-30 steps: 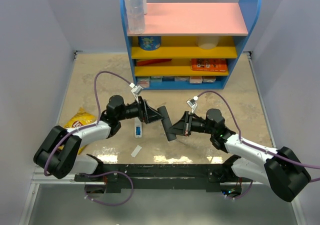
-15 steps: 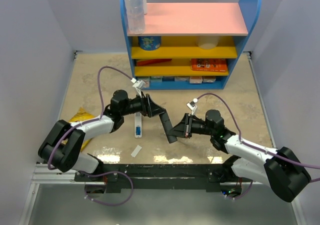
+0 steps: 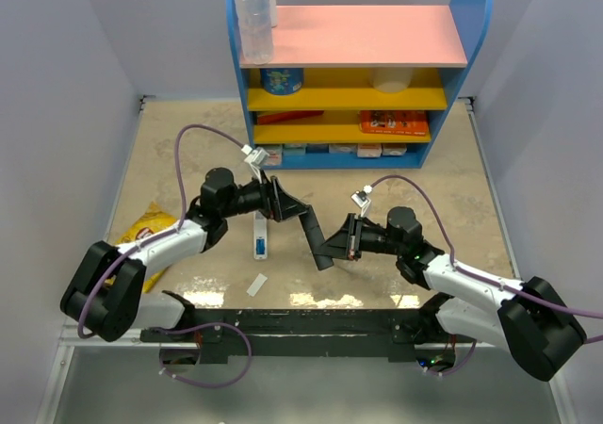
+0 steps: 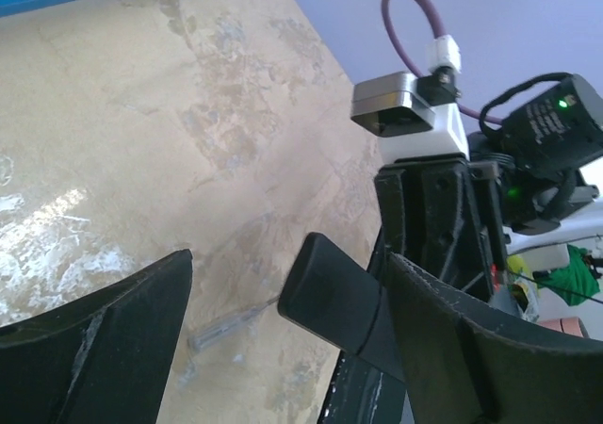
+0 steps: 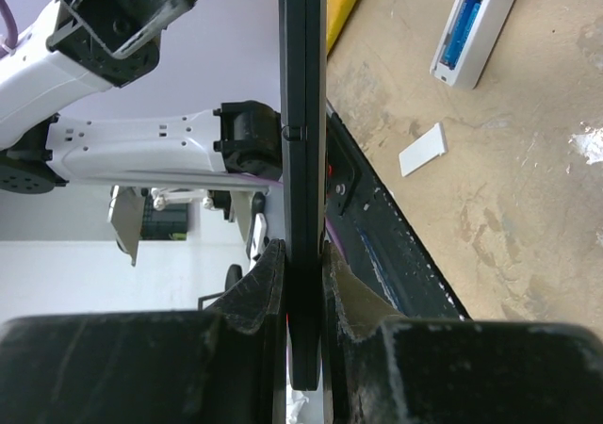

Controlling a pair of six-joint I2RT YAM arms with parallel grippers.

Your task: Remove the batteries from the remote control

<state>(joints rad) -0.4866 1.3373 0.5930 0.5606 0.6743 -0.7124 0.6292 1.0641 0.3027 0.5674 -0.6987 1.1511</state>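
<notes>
Right tool [image 3: 340, 241] is clamped on the lower end of the black remote [image 3: 312, 230] and holds it off the surface [image 3: 424, 188], angled up toward the left arm. My read is that it acts as a vise, so the other arm can work on the free end. Left tool [image 4: 288, 273] has its fingers apart, both on the same side of the remote's top end. That end sits just beyond the fingertips, close to one finger, with no grip made. The right wrist view shows the black remote edge-on, so I can't tell if its battery door is on or if any cells are inside. The only batteries I can see are elsewhere. A white remote [image 5: 476, 24] lies flat on the surface under the left arm with its compartment open, and blue cells [image 5: 459, 30] are seated in it. Its small white cover [image 5: 421, 149] lies loose nearby, closer to the arm bases. I see no red cells. So the white remote looks opened but not unloaded, and the current step is probably a left-finger push at the battery cover of the black one. Risk: the right tool pinches only one end, so a push from the left tool could pivot the remote in that pinch.
</notes>
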